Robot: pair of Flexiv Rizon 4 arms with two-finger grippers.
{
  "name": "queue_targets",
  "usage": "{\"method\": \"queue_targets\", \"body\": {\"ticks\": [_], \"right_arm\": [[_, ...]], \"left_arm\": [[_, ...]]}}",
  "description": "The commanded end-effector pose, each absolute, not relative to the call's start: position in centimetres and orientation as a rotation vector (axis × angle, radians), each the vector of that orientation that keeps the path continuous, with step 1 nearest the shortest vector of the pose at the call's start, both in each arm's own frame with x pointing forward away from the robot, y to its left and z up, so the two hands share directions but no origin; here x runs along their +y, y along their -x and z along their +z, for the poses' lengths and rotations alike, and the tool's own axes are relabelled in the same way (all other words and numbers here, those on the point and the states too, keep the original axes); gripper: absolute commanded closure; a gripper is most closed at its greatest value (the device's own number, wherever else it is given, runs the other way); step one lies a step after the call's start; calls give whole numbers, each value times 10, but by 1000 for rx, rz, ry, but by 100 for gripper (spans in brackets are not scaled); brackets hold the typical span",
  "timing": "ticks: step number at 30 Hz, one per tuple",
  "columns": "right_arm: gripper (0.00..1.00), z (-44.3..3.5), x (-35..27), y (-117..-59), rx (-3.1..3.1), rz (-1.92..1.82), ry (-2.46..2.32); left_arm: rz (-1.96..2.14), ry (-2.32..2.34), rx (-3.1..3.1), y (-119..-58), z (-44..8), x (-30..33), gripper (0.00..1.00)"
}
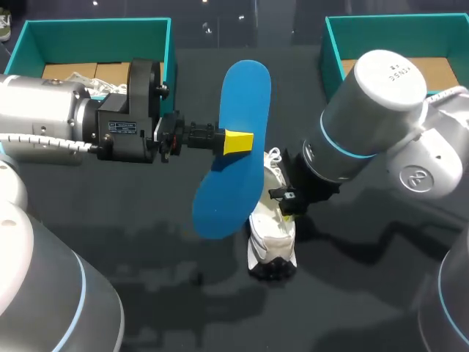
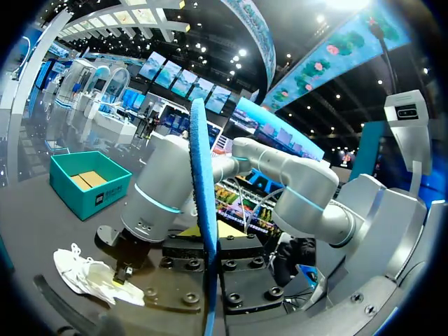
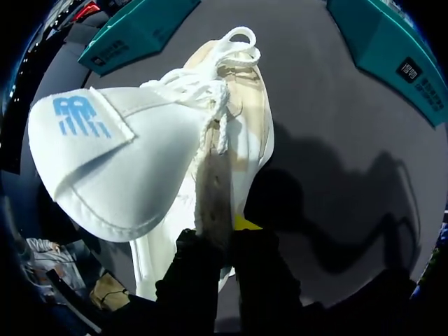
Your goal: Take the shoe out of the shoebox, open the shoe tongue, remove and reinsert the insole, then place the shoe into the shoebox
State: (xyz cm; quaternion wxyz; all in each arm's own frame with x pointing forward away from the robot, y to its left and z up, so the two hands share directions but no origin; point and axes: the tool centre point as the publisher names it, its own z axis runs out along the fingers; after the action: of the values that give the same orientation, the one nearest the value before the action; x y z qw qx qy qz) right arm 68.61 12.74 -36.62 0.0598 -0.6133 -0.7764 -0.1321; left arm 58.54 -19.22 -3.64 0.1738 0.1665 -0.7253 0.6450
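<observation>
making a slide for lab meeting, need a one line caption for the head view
The left claw holds the removed blue insole while the right claw grips the white shoe.

Light falls from overhead, so the white lace-up shoe (image 1: 272,236) stands bright against the matte black tabletop (image 1: 183,319). To the right of the shoe, my right arm (image 1: 366,117) throws a broad, soft shadow across the table. A fainter shadow spreads left of the shoe, beneath the flat blue foam insole (image 1: 236,147). Beyond the shoe, small white glints of the lamps sit on the floor past the table, and my right arm's grey casing carries a pale sheen. From my right wrist the shoe's tongue is strongly lit, with a dark shadow just beside the shoe. From my left wrist, lamps flare white high above the shoe.
</observation>
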Motion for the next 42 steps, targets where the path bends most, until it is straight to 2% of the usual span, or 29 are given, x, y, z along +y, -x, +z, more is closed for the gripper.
{"method": "queue_targets", "body": {"ticks": [1,10,11,12,14,20,23,24,25,26,34,42], "right_arm": [[100,-373,130,-689,-2340,-399,1851],[100,-380,132,-688,-2306,-396,1855],[94,-380,133,-688,-2301,-395,1859],[83,-380,133,-688,-2298,-392,1862],[75,-379,134,-688,-2295,-390,1866],[65,-376,138,-687,-2283,-393,1873],[46,-372,139,-686,-2277,-405,1878],[24,-369,139,-685,-2274,-415,1880],[10,-365,138,-684,-2269,-430,1879],[0,-361,138,-683,-2265,-446,1875],[0,-314,122,-681,-2177,-624,1738],[0,-314,122,-681,-2177,-624,1738]], "left_arm": [[1831,-472,-2055,-586,-38,-194,100],[1831,-472,-2055,-586,-38,-194,100],[1831,-472,-2055,-586,-38,-194,100],[1831,-472,-2055,-586,-38,-194,100],[1831,-472,-2055,-586,-38,-194,100],[1831,-472,-2055,-586,-38,-194,100],[1831,-472,-2055,-586,-38,-194,100],[1831,-472,-2055,-586,-38,-194,100],[1831,-472,-2055,-586,-38,-194,100],[1831,-472,-2055,-586,-38,-194,100],[1831,-472,-2055,-586,-38,-194,100],[1831,-472,-2055,-586,-38,-194,100]]}}
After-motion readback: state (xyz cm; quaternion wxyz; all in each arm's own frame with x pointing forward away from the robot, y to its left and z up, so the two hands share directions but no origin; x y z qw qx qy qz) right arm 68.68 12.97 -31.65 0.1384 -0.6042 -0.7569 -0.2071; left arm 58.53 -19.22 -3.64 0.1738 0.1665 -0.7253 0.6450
